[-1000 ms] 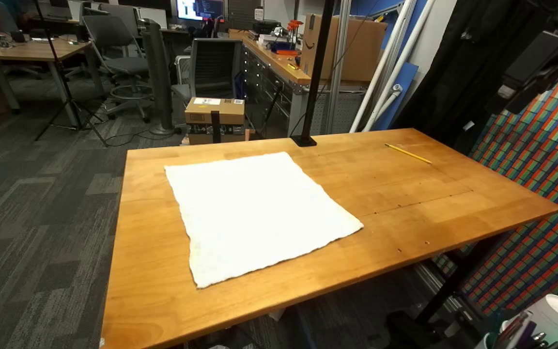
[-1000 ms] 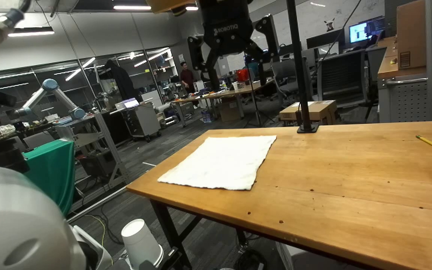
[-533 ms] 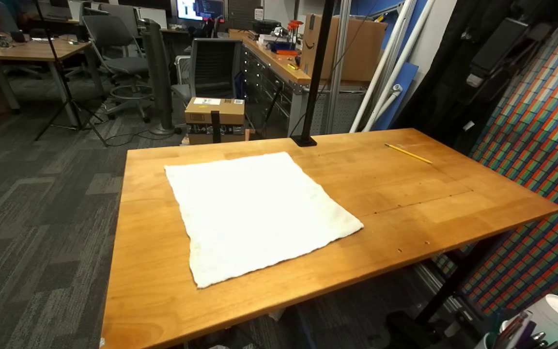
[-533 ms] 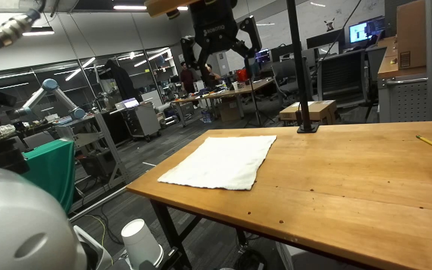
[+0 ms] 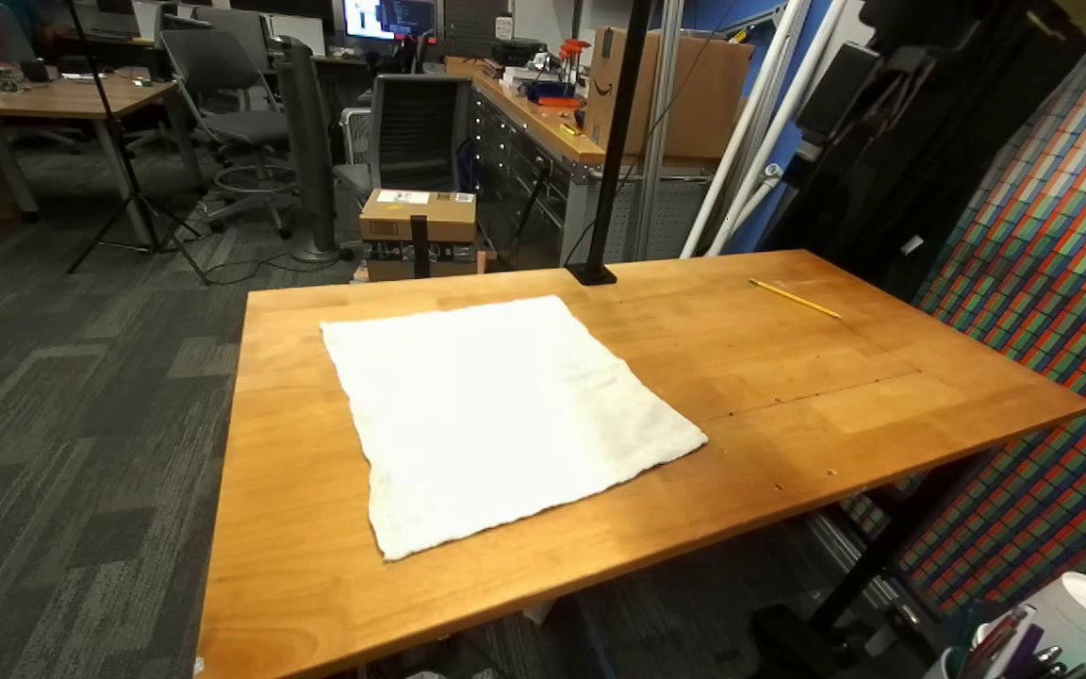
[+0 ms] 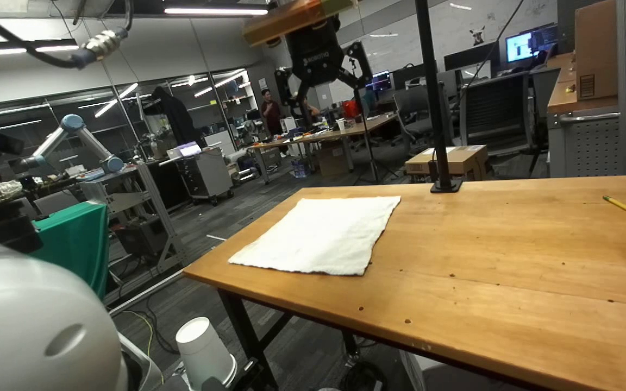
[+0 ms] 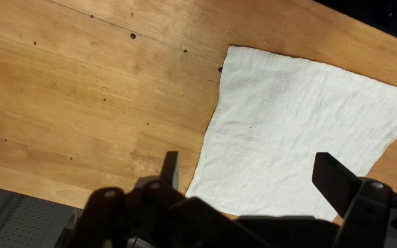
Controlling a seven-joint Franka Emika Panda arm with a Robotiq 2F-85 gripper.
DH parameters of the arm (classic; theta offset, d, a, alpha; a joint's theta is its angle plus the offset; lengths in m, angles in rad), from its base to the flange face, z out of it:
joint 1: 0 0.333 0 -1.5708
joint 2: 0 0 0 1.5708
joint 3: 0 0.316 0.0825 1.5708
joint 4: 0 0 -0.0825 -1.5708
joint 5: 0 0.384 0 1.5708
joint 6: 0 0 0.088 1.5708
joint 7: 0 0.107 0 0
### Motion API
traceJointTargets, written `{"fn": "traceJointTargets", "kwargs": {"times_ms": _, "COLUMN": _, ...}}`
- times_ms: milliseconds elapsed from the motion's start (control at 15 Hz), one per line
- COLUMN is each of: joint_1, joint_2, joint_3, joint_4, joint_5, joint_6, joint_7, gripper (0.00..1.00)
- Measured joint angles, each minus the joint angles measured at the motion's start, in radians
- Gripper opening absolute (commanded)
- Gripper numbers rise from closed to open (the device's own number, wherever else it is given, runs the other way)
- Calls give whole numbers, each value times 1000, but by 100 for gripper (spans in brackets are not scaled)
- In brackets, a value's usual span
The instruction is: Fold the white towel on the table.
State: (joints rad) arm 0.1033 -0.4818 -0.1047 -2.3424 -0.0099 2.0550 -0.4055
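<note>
The white towel lies flat and spread out on the wooden table. It also shows in an exterior view and in the wrist view, with small wrinkles and slightly wavy edges. My gripper hangs high above the table, well apart from the towel. In the wrist view the gripper is open and empty, its fingers wide apart. One finger appears over bare wood beside the towel's edge, the other over the towel. In an exterior view the gripper is dark against a black curtain at the upper right.
A yellow pencil lies on the table. A black pole stands on the far table edge, also in an exterior view. A cup of pens and a white cup stand near the table's near side.
My gripper has moved inward over the table, leftward in an exterior view and farther from the camera in an exterior view. A soft shadow now shows on the towel. The towel has not moved.
</note>
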Motion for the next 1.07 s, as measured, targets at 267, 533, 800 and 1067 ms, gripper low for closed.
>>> {"fn": "traceJointTargets", "kwargs": {"times_ms": 267, "joint_1": 15, "joint_2": 129, "joint_3": 3, "joint_4": 44, "joint_5": 19, "joint_6": 29, "joint_7": -15, "gripper": 100}}
{"fn": "traceJointTargets", "kwargs": {"times_ms": 533, "joint_1": 15, "joint_2": 234, "joint_3": 12, "joint_4": 48, "joint_5": 35, "joint_6": 52, "joint_7": -20, "gripper": 100}}
{"fn": "traceJointTargets", "kwargs": {"times_ms": 800, "joint_1": 14, "joint_2": 287, "joint_3": 44, "joint_4": 8, "joint_5": 36, "joint_6": 84, "joint_7": -1, "gripper": 100}}
{"fn": "traceJointTargets", "kwargs": {"times_ms": 1067, "joint_1": 13, "joint_2": 294, "joint_3": 80, "joint_4": -73, "joint_5": 25, "joint_6": 160, "joint_7": 25, "gripper": 100}}
